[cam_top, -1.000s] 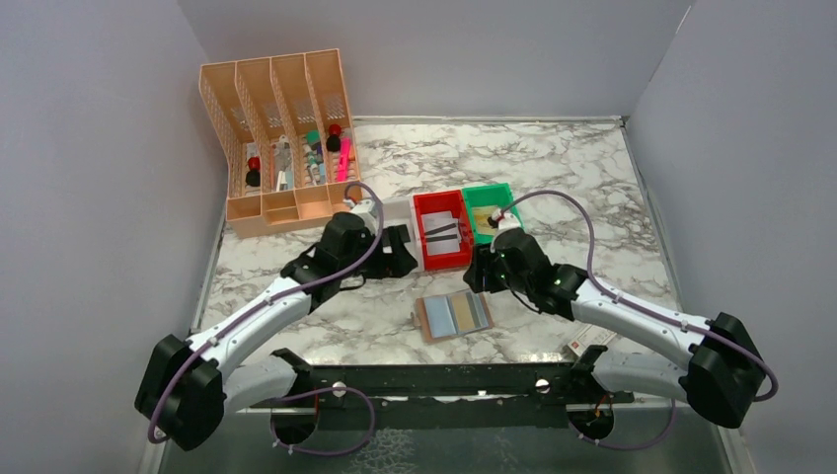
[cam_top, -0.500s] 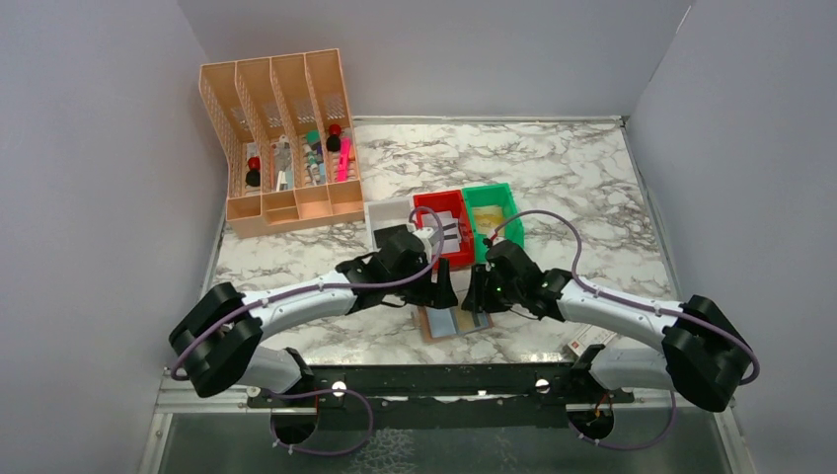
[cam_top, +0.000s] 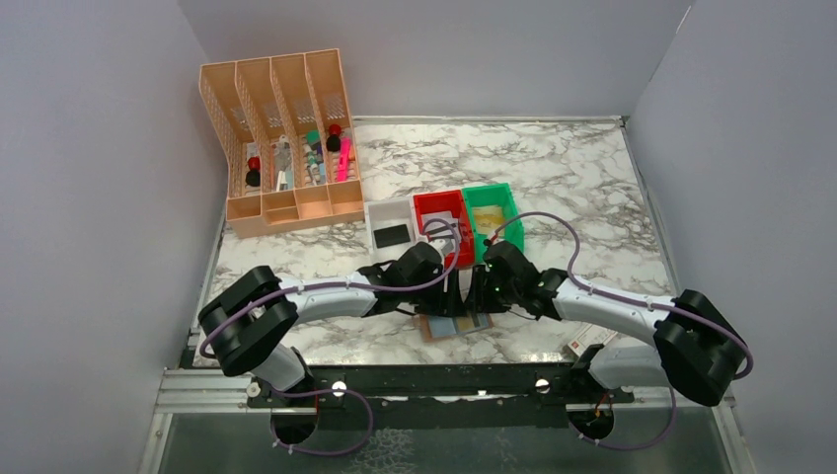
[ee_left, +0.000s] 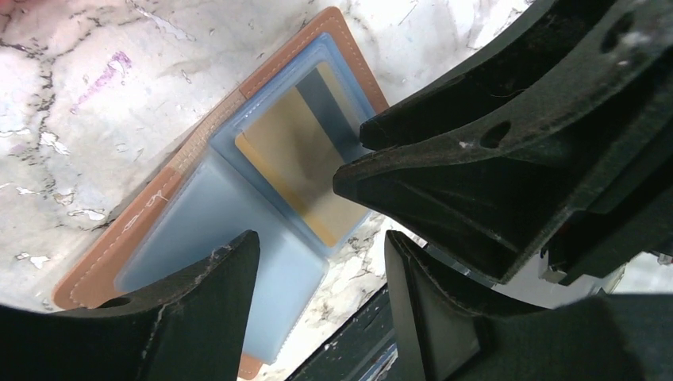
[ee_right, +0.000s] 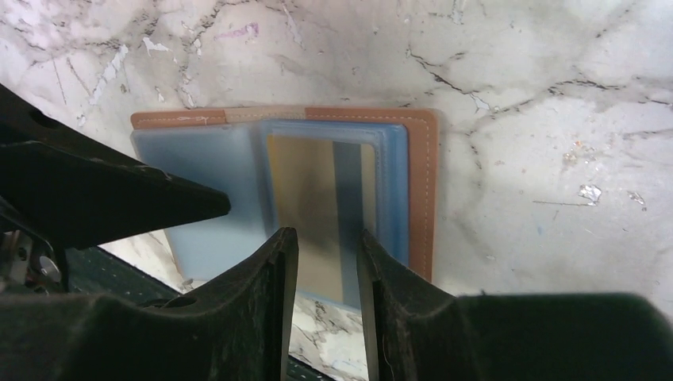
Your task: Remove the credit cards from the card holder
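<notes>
The card holder point(ee_right: 421, 190) lies open and flat on the marble table point(ee_right: 555, 119), directly under both sets of fingers. The left gripper point(ee_left: 319, 238) hangs over the empty pale blue half with its fingers spread fairly wide and nothing between them. The right gripper point(ee_right: 324, 236) has only a narrow gap, also holding nothing. A gold card point(ee_right: 313, 190) with a dark stripe sits in its pocket just below and ahead of the fingertips.

The two grippers are crowded close together. From the left wrist, the right one's black fingers point(ee_left: 476, 151) cover the card's far end.

Beyond the fingertips stand a white bin point(cam_top: 375, 212) holding a dark card point(cam_top: 392, 235), a red bin point(cam_top: 441, 202) and a green bin point(cam_top: 491, 190). A peach organizer point(cam_top: 281, 148) stands further off, beyond the left arm.
</notes>
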Motion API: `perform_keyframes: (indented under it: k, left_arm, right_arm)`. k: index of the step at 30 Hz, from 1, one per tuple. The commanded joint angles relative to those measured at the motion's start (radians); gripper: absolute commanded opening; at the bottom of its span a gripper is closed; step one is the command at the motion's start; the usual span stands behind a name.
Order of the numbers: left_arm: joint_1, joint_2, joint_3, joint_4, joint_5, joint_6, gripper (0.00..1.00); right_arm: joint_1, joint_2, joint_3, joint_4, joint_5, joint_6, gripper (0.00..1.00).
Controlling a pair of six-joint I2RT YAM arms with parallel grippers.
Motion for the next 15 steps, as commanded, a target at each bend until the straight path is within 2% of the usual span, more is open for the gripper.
perform_keyframes:
  k: [1,6,15]
  left_arm:
    - [-0.011,0.019,0.022,0.044,-0.028,-0.017,0.59]
    - [-0.013,0.029,-0.002,0.044,-0.042,-0.027,0.58]
    - [-0.020,0.041,-0.034,0.074,-0.057,-0.050,0.53]
  right_arm:
    - [-0.004,0.039,-0.026,0.002,0.017,0.010,0.38]
    - [-0.004,0.063,-0.009,-0.026,0.019,0.004,0.36]
    - [-0.004,-0.014,0.020,-0.086,0.080,-0.029,0.37]
